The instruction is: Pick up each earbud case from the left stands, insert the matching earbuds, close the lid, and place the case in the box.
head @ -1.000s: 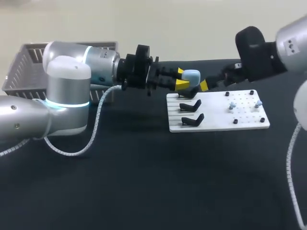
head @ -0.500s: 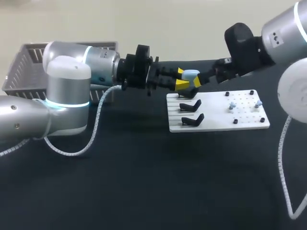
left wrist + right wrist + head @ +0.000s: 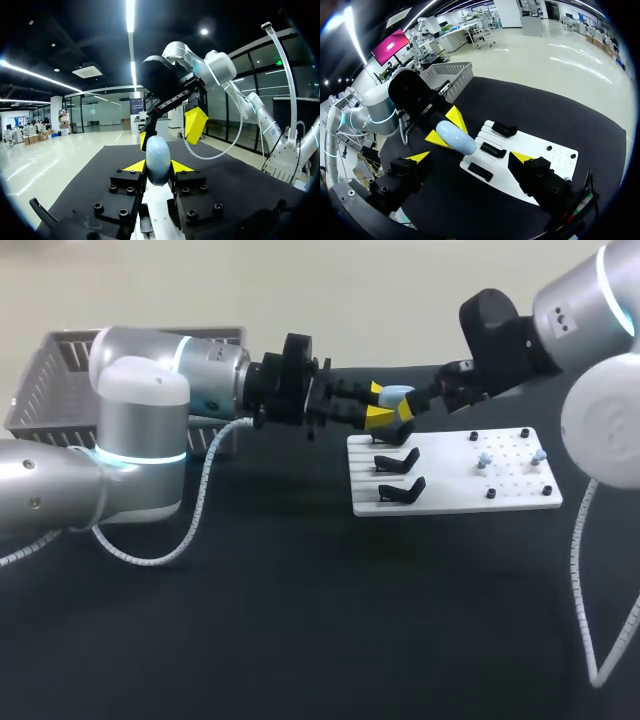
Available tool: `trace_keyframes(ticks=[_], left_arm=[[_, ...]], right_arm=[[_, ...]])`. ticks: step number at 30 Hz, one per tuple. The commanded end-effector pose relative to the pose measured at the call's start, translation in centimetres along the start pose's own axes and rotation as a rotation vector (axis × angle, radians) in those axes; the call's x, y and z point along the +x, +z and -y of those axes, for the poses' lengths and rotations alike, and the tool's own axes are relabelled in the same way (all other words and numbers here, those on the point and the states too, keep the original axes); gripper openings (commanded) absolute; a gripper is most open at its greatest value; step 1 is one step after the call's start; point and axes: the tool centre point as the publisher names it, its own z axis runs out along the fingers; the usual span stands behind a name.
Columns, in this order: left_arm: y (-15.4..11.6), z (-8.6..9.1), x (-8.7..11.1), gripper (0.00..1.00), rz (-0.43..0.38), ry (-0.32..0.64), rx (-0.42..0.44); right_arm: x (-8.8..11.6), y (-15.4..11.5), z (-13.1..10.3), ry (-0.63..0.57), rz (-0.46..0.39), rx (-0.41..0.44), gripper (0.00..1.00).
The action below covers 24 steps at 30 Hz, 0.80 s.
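One pale blue case [image 3: 158, 160] is pinched between the left gripper's [image 3: 378, 405] tips, in the air above the stands [image 3: 397, 460]. The right gripper [image 3: 469, 158] hangs near it, fingers spread. The case looks light, hard, smooth and probably slippery. It is best gripped across its broad sides, clear of the lid.

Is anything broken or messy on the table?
Nothing looks broken or spilled. The left gripper holds the blue case neatly by the white board. The right gripper is open close to the case, and the black stands sit in a tidy row.
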Motion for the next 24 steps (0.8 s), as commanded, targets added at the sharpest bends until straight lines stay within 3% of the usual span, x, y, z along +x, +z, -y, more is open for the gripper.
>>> trace_keyframes(ticks=[1, 24], left_arm=[[0.0, -0.1, 0.1, 0.0, 0.001, 0.001, 0.0], [0.0, -0.1, 0.1, 0.0, 0.001, 0.001, 0.0]], right_arm=[[-0.3, 0.4, 0.4, 0.002, -0.001, -0.005, 1.0], [-1.1, 0.7, 1.7, 0.034, 0.02, 0.002, 1.0]])
